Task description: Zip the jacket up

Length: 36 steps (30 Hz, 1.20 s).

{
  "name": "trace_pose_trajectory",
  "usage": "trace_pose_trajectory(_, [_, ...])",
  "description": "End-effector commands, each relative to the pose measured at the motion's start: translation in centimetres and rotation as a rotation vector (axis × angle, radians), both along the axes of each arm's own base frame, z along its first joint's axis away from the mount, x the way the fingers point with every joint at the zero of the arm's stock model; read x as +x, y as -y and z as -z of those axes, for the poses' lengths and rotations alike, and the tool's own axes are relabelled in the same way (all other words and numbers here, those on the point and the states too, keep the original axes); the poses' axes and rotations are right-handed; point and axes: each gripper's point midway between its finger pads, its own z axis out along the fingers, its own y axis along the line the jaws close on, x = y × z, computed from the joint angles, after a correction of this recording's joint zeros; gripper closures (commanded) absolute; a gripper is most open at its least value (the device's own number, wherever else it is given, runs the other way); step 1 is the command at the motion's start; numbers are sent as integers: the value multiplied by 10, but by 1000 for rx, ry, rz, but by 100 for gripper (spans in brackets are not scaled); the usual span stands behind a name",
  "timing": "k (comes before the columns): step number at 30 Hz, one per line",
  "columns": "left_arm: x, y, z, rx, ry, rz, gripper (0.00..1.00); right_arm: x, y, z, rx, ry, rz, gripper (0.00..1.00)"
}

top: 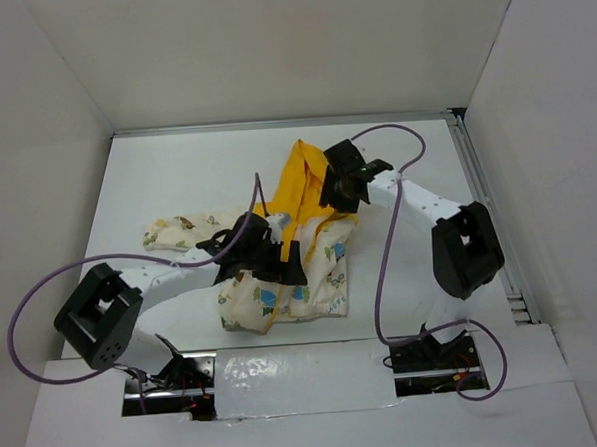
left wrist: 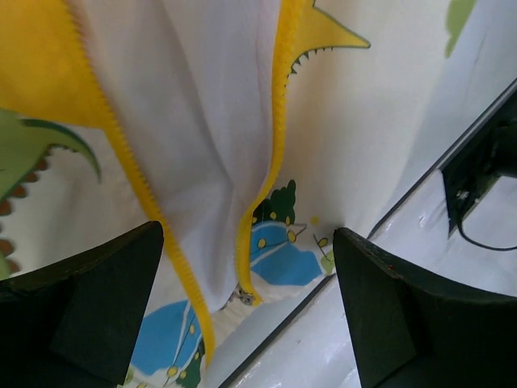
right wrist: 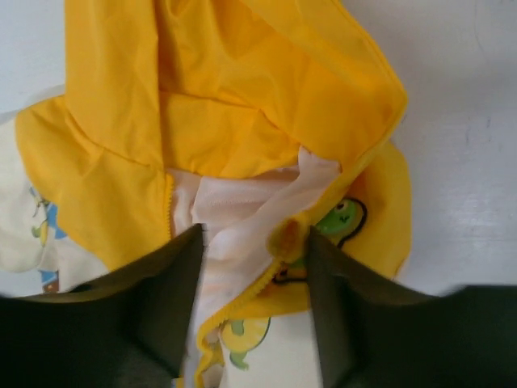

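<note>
The jacket lies crumpled on the white table, near the middle and closer to the arm bases than to the far edge. Its yellow hood points to the far side. One cream sleeve extends to the left.

Left gripper: positioned over the jacket's front, above the cream printed fabric. In the left wrist view its fingers are spread wide with nothing between them. Below the gap, the two yellow zipper rows run apart, with white lining showing between them (the front is open here). The rows converge toward the hem.

Right gripper: positioned at the hood end of the jacket. In the right wrist view its fingers are set narrow, with pale lining and a bunched yellow zipper edge between them. Whether the fingers actually clamp this fabric cannot be determined.
</note>
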Motion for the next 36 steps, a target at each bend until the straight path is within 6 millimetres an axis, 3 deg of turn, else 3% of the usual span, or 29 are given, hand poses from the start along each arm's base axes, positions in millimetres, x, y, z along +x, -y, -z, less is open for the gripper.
trace_pose_trajectory(1, [3,22,2,19,44,57,1,32,1,-16,4,33,49,48])
trace_pose_trajectory(2, [2,23,6,29,35,58,2,30,6,-12,-18,8,62,56])
trace_pose_trajectory(3, [1,25,13,47,13,53,3,35,7,-17,-21,26,68,73])
trace_pose_trajectory(6, [-1,32,22,51,-7,65,11,43,6,-30,-9,75,55,99])
trace_pose_trajectory(11, [-4,36,35,87,-42,72,20,54,-10,-66,20,173,-13,100])
trace_pose_trajectory(17, [-14,37,43,101,-66,87,20,67,-43,-73,-4,202,-97,100])
trace_pose_trajectory(18, [-14,35,44,107,-70,82,21,71,-48,-58,-30,177,-103,100])
trace_pose_trajectory(19, [-15,34,46,118,-75,75,21,77,-55,-65,-30,185,-111,100])
trace_pose_trajectory(20, [-18,33,47,127,-82,76,21,82,-61,-45,-53,146,-124,100])
trace_pose_trajectory(21, [-19,33,49,134,-86,72,21,83,-66,-36,-64,129,-135,100])
trace_pose_trajectory(22, [-20,32,50,143,-85,67,21,92,-74,-40,-56,143,-137,100])
trace_pose_trajectory(23, [-20,31,51,150,-86,63,22,95,-81,-15,-78,99,-148,100])
trace_pose_trajectory(24, [-22,30,51,157,-92,61,22,97,-87,-6,-81,83,-157,100])
trace_pose_trajectory(25, [-22,29,51,165,-88,55,22,101,-94,-10,-62,79,-163,100])
trace_pose_trajectory(26, [-23,28,52,171,-90,51,22,102,-98,11,-76,40,-176,100])
trace_pose_trajectory(28, [-26,26,50,179,-89,50,22,107,-104,10,-52,43,-188,100])
trace_pose_trajectory(29, [-25,27,47,173,-80,52,22,108,-106,7,-43,53,-191,97])
trace_pose_trajectory(31, [-22,30,37,147,-49,64,20,116,-104,-21,-2,112,-203,79])
trace_pose_trajectory(32, [-20,32,30,136,-30,70,17,121,-100,-32,17,133,-208,63])
trace_pose_trajectory(33, [-18,33,21,128,-9,73,15,120,-101,-44,34,156,-233,38])
trace_pose_trajectory(34, [-14,34,14,125,13,72,12,115,-101,-72,72,194,-256,27])
trace_pose_trajectory(36, [-5,37,-11,97,74,56,4,110,-95,-98,74,252,-286,21])
